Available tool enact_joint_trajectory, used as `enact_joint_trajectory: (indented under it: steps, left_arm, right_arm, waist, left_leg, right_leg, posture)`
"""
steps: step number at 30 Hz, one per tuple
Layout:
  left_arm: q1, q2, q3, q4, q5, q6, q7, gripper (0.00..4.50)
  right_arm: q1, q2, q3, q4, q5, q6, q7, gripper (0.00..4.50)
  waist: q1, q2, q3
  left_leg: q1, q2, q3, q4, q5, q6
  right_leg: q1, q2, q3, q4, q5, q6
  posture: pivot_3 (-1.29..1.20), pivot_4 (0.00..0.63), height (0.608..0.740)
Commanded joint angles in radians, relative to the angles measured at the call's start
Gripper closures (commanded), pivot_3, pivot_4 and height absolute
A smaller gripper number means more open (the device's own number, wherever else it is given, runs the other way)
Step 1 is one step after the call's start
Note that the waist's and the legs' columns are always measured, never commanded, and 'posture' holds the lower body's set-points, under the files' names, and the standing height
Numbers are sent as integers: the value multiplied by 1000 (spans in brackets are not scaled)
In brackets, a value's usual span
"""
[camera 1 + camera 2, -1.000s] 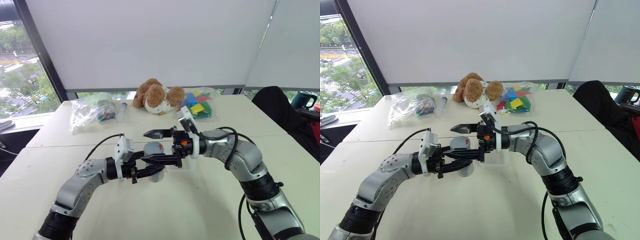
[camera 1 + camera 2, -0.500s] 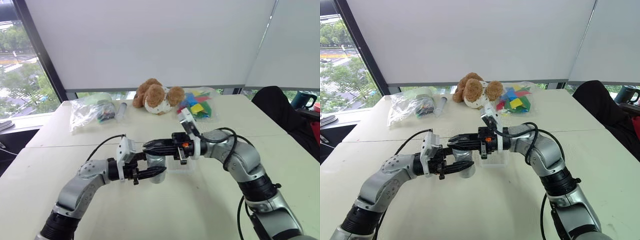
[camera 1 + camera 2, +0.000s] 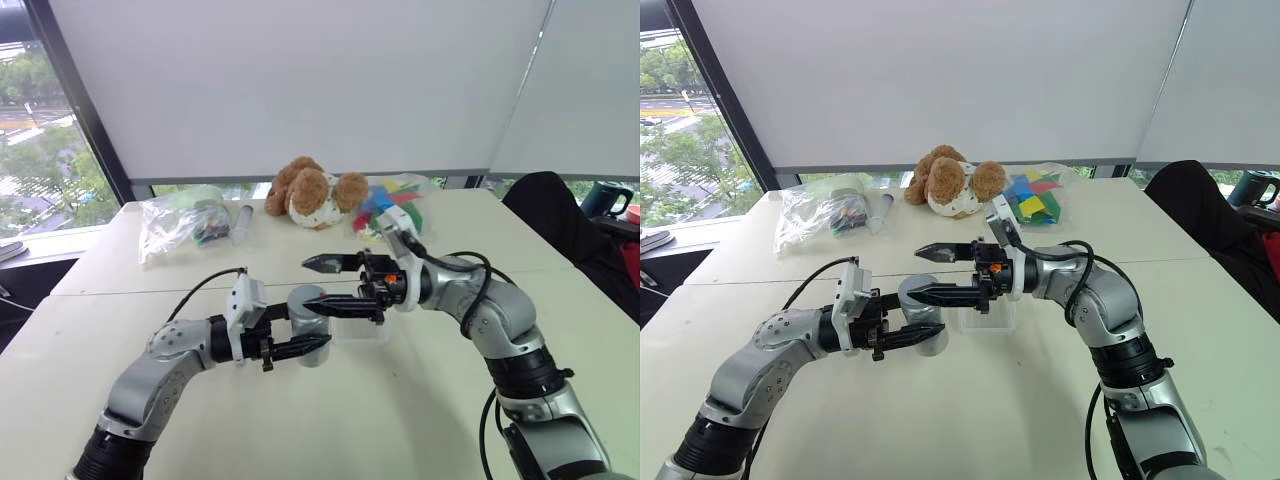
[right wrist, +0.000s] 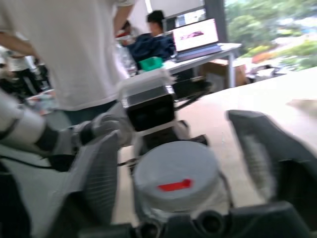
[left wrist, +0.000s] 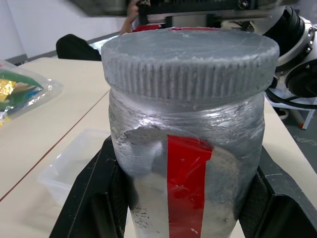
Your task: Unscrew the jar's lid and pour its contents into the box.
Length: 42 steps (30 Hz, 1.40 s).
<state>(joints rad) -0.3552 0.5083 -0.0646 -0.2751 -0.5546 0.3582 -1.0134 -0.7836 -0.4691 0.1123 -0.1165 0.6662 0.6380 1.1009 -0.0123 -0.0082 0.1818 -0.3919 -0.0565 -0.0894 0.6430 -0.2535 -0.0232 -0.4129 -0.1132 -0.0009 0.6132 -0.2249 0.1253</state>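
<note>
**benchwatcher:** So the left claw (image 3: 312, 345) has the jar (image 5: 185, 163) clamped around its body, holding it upright just above the table (image 3: 330, 420). In the left wrist view the black fingers (image 5: 91, 198) press on both sides of the silver wall, with the red stripe facing the camera and the lid (image 5: 190, 62) screwed on above them. The right claw (image 3: 318, 282) comes in level from the other side, and its fingers are spread wide, one on the far side and one on the near side, around the lid but not touching it. It holds nothing.

**torque_tim:** So it's between twists?

**benchwatcher:** That's my guess. From the right wrist view the lid sits between the two open fingers (image 4: 96, 173) with a gap on each side. To do it well, I'd say it should centre on the cap first, close only on the ribbed rim and not the jar's shoulder, then turn without pulling sideways. The left grip has to stay firm or the whole jar just spins along.

**torque_tim:** And the box?

**benchwatcher:** The clear box (image 3: 362, 330) sits on the table just behind the jar, under the right wrist, so the pour should be a short move. Can't see what's inside the jar, the wall hides it. The teddy (image 3: 310, 192) and the bags (image 3: 185, 222) are well back by the window.
</note>
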Motion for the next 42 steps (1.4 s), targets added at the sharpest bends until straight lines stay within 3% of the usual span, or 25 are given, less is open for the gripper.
enact_joint_trajectory:
  steps: [1, 17, 20, 23, 24, 36, 40, 42]
  left_arm:
    - [-1, -6, 9, -34, 1, -25, 8, 2390]
    - [-1, -31, -1, -33, 22, -17, 37, 2390]
    - [0, -28, -2, -34, 25, -16, 36, 2390]
    - [0, -26, -4, -35, 26, -15, 34, 2390]
    - [0, -24, -4, -34, 26, -16, 30, 2390]
    - [-14, 51, -71, -48, -19, -92, -251, 2390]
    - [-20, 54, -82, -56, -20, -105, -277, 2390]
    - [-25, 53, -76, -51, -21, -106, -266, 2390]
  right_arm:
    - [-6, -11, 10, -28, -33, -24, 1, 56]
    - [-16, 5, 56, -34, -66, -12, 23, 56]
    - [-16, 9, 53, -33, -70, -22, 27, 856]
    - [-16, 14, 51, -31, -71, -35, 31, 2171]
    - [-17, 16, 52, -29, -70, -40, 35, 2214]
    - [-102, -57, 140, 94, -61, -100, 467, 2213]
    - [-123, -17, 85, 116, -15, -88, 444, 2213]
    - [-123, -9, 48, 90, 33, -52, 426, 1119]
  waist:
    - [1, 0, 0]
    - [0, 0, 0]
    - [0, 0, 0]
    - [0, 0, 0]
    - [0, 0, 0]
    - [-2, 1, 0]
    - [-1, 0, 1]
    - [-1, 0, 1]
  left_leg:
    - [0, 0, 0, 0, 0, 0]
    - [0, 0, 0, 0, 0, 0]
    - [0, 0, 0, 0, 0, 0]
    - [0, 0, 0, 0, 0, 0]
    - [0, 0, 0, 0, 0, 0]
    - [0, 0, 2, 0, 0, 0]
    - [0, 0, 1, 0, 0, 0]
    - [0, 1, 0, 0, 0, 0]
  right_leg:
    - [0, 0, 0, 0, 0, 0]
    - [0, 0, 0, 0, 0, 0]
    - [0, 0, 0, 0, 0, 0]
    - [0, 0, 0, 0, 0, 0]
    - [0, 0, 0, 0, 0, 0]
    - [0, 0, 0, 0, 0, 0]
    - [0, 0, 0, 0, 0, 0]
    - [0, 0, 0, 0, 0, 0]
  posture:
    - [0, 150, 740]
    - [0, 150, 740]
    - [0, 150, 740]
    - [0, 150, 740]
    - [0, 150, 740]
    - [0, 150, 740]
    - [0, 150, 740]
    - [0, 150, 740]
